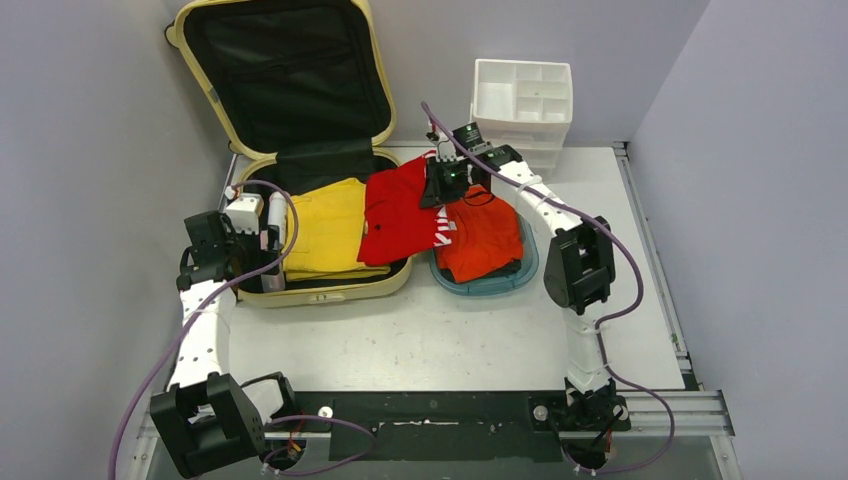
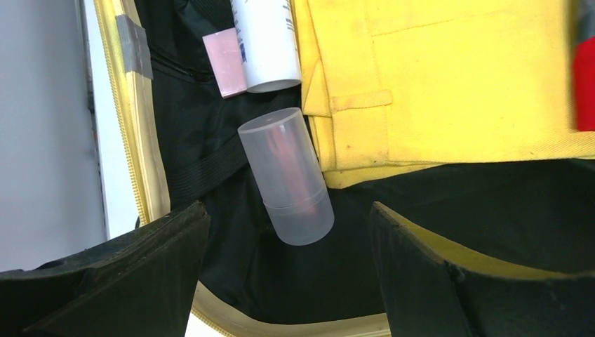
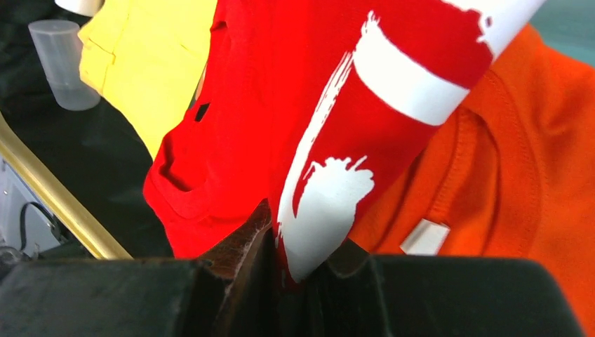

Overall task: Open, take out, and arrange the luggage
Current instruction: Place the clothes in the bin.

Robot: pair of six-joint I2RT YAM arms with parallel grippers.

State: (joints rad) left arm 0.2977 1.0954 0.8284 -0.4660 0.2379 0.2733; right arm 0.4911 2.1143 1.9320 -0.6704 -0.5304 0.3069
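Luggage: the pale-yellow hard-shell luggage (image 1: 285, 80) is seen at the upper left of the top view, lid propped upright against the wall, lower shell lying flat on the tabletop (image 1: 450, 340).
Contents: a folded yellow garment (image 1: 325, 230) is left in the shell; along its left side a translucent capped container (image 2: 286, 175), a white bottle (image 2: 265, 42) and a small pink item (image 2: 224, 63) lie on the black lining.
Right gripper: the right gripper (image 3: 295, 270) is closed narrowly on a fold of the red shirt (image 1: 400, 215), which is draped across the luggage's right rim toward the teal tray (image 1: 520, 275).
Tray: an orange shirt (image 1: 485, 240) is already held in it, right of centre.
Left gripper: the left gripper (image 1: 262, 240) is spread wide above the translucent container, nothing held.
Organizer: a white drawer organizer (image 1: 522, 100) is set at the upper right, apart from the arms.
Risk, cloth: only a thin pinch is held, so the shirt could be lost if its hanging hem is snagged on the rim.
Risk, stacking: the shirt may be dropped bunched and overhanging the tray, since it is carried by one edge.
Risk, neighbour: the yellow garment could be dragged along where the two overlap.
Risk, container: the round, smooth, tilted container could be rolled or squeezed out sideways if closed on off-centre, and the black strap beside it might be caught.
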